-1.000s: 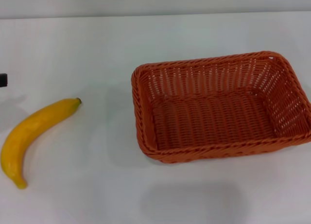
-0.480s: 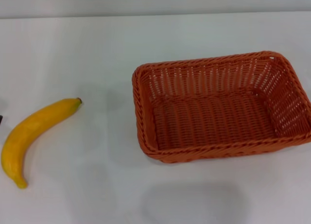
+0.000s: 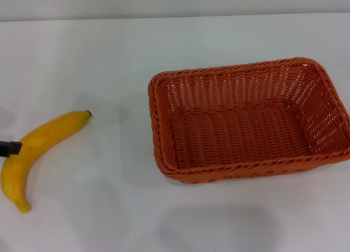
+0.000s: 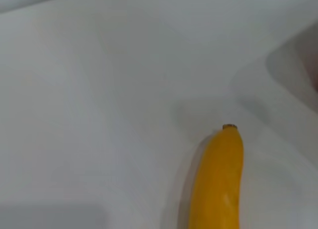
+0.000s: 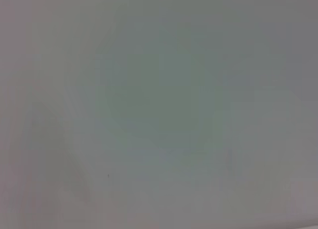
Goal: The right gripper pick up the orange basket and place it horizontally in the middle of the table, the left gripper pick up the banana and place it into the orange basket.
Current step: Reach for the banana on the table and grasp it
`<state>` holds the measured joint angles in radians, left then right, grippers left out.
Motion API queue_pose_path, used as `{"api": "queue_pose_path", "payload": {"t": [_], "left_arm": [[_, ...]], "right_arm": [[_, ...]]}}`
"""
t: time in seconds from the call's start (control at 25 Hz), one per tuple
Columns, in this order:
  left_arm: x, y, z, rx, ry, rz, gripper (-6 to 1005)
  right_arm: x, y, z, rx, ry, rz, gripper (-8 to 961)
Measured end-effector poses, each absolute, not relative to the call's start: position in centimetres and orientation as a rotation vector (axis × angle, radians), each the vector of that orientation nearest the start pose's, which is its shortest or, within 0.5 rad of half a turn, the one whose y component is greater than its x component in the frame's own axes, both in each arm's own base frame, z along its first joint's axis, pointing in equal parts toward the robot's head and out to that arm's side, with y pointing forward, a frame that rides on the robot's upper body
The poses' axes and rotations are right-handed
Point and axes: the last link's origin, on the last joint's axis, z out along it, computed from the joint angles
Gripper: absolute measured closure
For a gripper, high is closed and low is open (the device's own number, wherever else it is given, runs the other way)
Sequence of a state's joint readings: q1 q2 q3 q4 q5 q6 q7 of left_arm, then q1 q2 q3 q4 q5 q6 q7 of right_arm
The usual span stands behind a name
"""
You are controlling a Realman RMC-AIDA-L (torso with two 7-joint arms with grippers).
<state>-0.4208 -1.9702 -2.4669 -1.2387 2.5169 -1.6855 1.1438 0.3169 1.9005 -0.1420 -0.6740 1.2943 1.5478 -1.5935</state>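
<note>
While the orange basket (image 3: pixel 249 121) sits empty on the white table (image 3: pixel 109 55), long side across the head view and right of centre, the banana (image 3: pixel 38 153) lies well apart from it near the table's left edge, its dark tip toward the basket. A black finger of the left gripper (image 3: pixel 9 148) pokes in at the left edge, overlapping the banana's middle; the gripper does not grip the fruit. The left wrist view looks along the banana (image 4: pixel 218 184). The right gripper is out of sight.
</note>
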Motion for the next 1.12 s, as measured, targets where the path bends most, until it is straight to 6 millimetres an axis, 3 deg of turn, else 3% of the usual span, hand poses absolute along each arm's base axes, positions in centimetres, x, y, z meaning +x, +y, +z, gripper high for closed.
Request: {"api": "queue_pose_path", "payload": {"t": [0.08,0.64,1.12], "left_arm": [[-32.4,31.7,12.2,-2.434,-1.091,0.16,258],[-33.8,32.3,8.6,-2.438,-1.094,0.133,263],[-34.0,32.4,7.8,-2.432,-1.103,0.13,268]], "right_arm": [[38.0,28.4,17.1,-1.851,0.938,0.91,79],[37.9,28.6,16.8,-1.859,0.957,0.916,80],[38.1,28.4,16.7,-1.854,0.966,0.91,80]]}}
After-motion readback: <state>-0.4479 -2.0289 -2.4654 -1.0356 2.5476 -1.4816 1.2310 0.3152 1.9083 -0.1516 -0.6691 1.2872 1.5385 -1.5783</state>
